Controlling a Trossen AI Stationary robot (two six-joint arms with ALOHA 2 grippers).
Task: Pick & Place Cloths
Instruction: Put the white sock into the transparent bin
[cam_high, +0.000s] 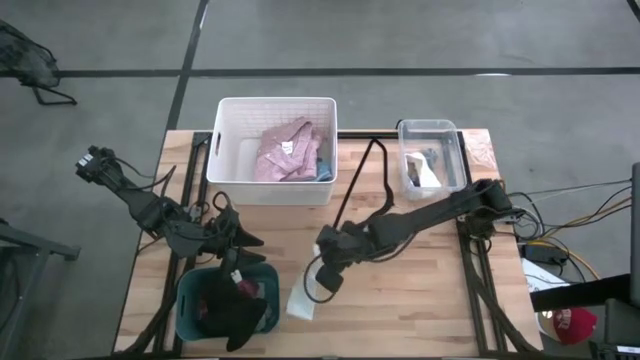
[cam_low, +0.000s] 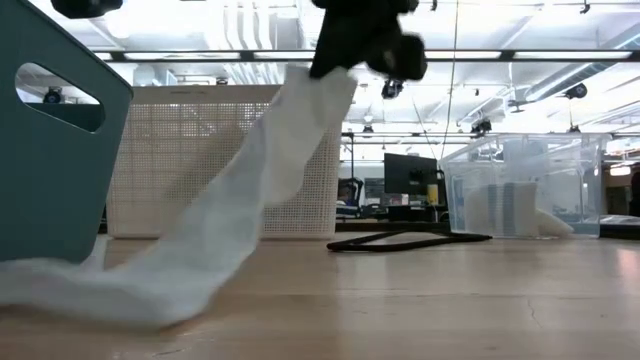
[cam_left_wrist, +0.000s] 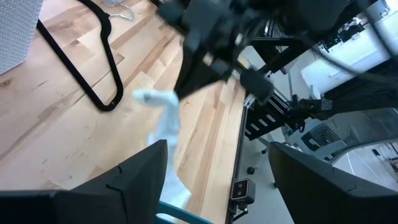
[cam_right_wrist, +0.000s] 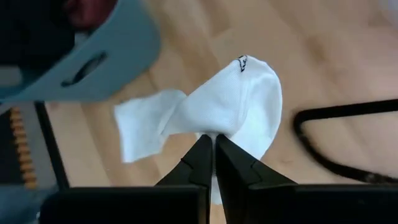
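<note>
My right gripper (cam_high: 326, 256) is shut on a cream strip (cam_high: 312, 285) near the middle of the table, just right of the teal bin (cam_high: 192, 300). The strip hangs from the gripper (cam_low: 345, 62) and slants down to the wood. My left gripper (cam_high: 243, 236) is open and empty above the teal bin's far rim; its fingers stand wide apart in the left wrist view (cam_left_wrist: 217, 186). Inside the teal bin lie a maroon piece (cam_high: 252, 290) and a black piece (cam_high: 236, 318). The pink checked shirt (cam_high: 286, 150) lies in the white basket. My right gripper pinches the cream strip between its two fingers at a bunched fold (cam_right_wrist: 214, 129) near one end, coming from above and pointing down. The strip hangs slack below the fingers, and its lower end (cam_low: 90, 290) lies on the table beside the teal bin.
The white basket (cam_high: 225, 150) stands at the far edge and a clear bin (cam_high: 455, 160) with small pieces to its right. A black wire hanger (cam_high: 362, 185) lies between them and the right arm. Bare wood (cam_high: 420, 300) spreads toward the near right.
</note>
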